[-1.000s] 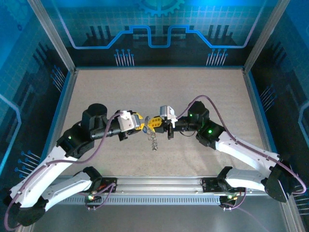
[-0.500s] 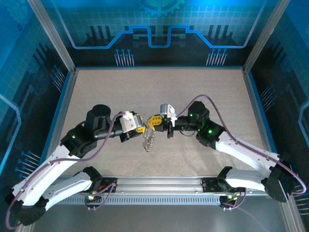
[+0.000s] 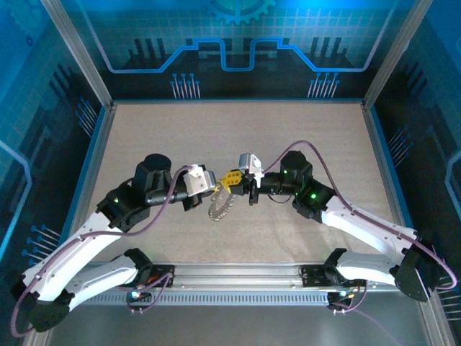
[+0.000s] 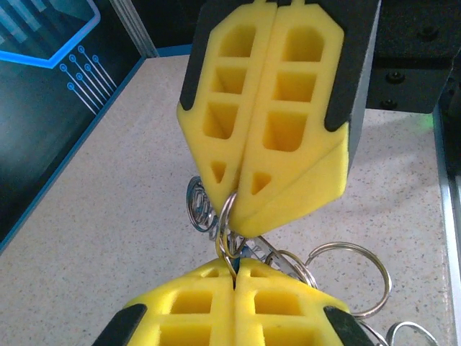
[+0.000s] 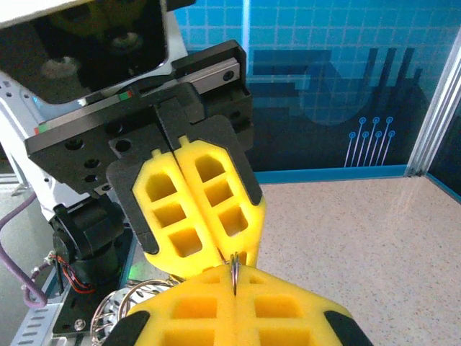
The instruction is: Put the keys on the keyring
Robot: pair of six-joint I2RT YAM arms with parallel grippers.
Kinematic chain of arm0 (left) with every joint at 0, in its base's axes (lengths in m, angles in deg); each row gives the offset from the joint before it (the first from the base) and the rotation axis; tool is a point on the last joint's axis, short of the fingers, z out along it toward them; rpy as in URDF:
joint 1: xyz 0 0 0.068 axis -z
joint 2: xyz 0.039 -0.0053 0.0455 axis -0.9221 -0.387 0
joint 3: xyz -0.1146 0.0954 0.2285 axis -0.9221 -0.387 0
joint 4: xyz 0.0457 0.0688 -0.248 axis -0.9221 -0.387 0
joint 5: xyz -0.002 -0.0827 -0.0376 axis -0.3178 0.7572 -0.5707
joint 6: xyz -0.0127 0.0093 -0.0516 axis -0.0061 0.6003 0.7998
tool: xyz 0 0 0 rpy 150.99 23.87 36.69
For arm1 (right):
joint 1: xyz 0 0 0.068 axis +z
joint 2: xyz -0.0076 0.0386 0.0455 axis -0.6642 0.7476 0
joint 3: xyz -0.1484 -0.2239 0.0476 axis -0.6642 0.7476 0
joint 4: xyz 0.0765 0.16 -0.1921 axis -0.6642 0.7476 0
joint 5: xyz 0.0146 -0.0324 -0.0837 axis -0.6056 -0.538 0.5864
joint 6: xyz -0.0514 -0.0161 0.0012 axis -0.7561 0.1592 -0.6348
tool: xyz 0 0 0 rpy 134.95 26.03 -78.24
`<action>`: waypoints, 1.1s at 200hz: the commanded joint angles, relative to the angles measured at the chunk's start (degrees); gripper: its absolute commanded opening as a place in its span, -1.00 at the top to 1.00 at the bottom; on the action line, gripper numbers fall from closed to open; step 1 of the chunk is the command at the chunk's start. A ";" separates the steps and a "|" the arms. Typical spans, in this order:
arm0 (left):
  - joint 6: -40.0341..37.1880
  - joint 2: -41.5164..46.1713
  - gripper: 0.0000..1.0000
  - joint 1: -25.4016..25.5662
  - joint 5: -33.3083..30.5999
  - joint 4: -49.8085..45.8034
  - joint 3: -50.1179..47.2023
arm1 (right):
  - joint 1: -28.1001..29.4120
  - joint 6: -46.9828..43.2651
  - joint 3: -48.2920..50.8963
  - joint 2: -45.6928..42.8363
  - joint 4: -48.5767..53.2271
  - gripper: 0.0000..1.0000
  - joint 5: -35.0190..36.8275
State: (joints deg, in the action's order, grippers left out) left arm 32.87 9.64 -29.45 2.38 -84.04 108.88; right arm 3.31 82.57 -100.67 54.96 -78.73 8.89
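My two grippers meet tip to tip above the middle of the table, left gripper (image 3: 214,189) and right gripper (image 3: 231,179). In the left wrist view my left gripper (image 4: 235,265) is shut on a thin wire ring (image 4: 225,229), and the right gripper (image 4: 240,210) pinches the same ring from above. The right wrist view shows my right gripper (image 5: 234,272) shut on that ring, with the left gripper (image 5: 225,257) just beyond it. The keyring (image 3: 218,205), grey with a jagged rim, hangs below both grippers. A sliver of blue (image 4: 238,259) shows among the rings. The red key is hidden.
Several silver split rings (image 4: 351,277) dangle beside my left fingers, and a coiled one (image 4: 194,207) hangs behind them. Speckled beige table (image 3: 238,137) stretches open behind the grippers. Blue walls and metal posts (image 3: 75,54) close in the sides.
The left arm has barely moved. The hanging keyring has turned from edge-on to face the top camera. The left gripper has closed, the right one stays shut, and both stay tip to tip.
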 commanded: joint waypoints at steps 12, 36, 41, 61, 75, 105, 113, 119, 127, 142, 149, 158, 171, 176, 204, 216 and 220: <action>-3.03 0.00 1.00 -0.10 -2.36 -1.85 2.20 | 0.22 4.83 -0.66 -1.53 -3.11 1.00 4.08; -4.23 -0.10 1.00 -0.07 -2.75 -3.04 2.35 | 1.26 9.41 -0.14 -1.62 -5.46 1.00 8.66; -4.64 -0.17 1.00 -0.02 -2.80 -3.37 2.43 | 1.66 10.21 0.00 -1.62 -5.95 1.00 9.43; -5.86 -0.77 1.00 0.25 -2.35 -4.17 2.80 | 3.56 11.56 -0.12 -1.46 -6.96 1.00 12.86; -7.04 -1.13 1.00 0.79 -1.57 -4.63 2.98 | 4.73 11.99 -0.20 -1.38 -7.78 1.00 14.70; -8.85 -1.96 1.00 2.08 -1.18 -4.69 3.23 | 5.58 15.22 0.45 -0.51 -11.79 1.00 16.40; -9.17 -2.18 1.00 2.39 -1.16 -4.79 3.46 | 5.83 15.84 0.50 -0.16 -12.45 1.00 16.62; -9.32 -2.34 1.00 2.53 -1.32 -4.78 3.56 | 6.05 15.98 0.53 0.08 -12.59 1.00 16.99; -9.52 -2.45 1.00 2.73 -1.57 -4.78 3.73 | 6.51 16.00 0.49 0.29 -12.54 1.00 17.64; -9.96 -2.15 1.00 2.94 -2.07 -4.85 3.86 | 7.02 15.00 0.69 0.49 -11.74 1.00 18.37; -10.22 -1.85 1.00 2.94 -2.27 -4.95 3.86 | 7.21 14.26 0.72 0.51 -10.68 1.00 18.93; -10.30 -1.39 1.00 2.93 -2.84 -4.97 3.80 | 7.39 12.78 0.83 0.27 -9.31 1.00 19.06; -10.25 -0.52 1.00 2.95 -4.27 -4.85 3.40 | 7.71 10.47 0.59 -0.16 -6.99 1.00 19.11; -10.10 -0.12 1.00 2.97 -5.06 -4.72 3.13 | 7.72 9.48 0.63 -0.42 -6.08 1.00 18.94; -9.94 2.36 1.00 2.96 -9.79 -4.26 1.63 | 7.80 3.83 -0.17 -2.33 -0.12 1.00 18.34; -9.49 3.02 1.00 2.98 -11.73 -3.68 1.10 | 7.71 1.57 -1.10 -2.76 3.41 1.00 17.76; -9.38 3.23 1.00 2.92 -12.09 -3.51 1.01 | 7.76 1.02 -1.60 -2.76 4.32 1.00 17.27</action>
State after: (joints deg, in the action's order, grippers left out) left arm 23.65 10.78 -26.85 -5.88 -88.69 111.07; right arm 10.19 89.80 -99.82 54.08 -80.04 26.46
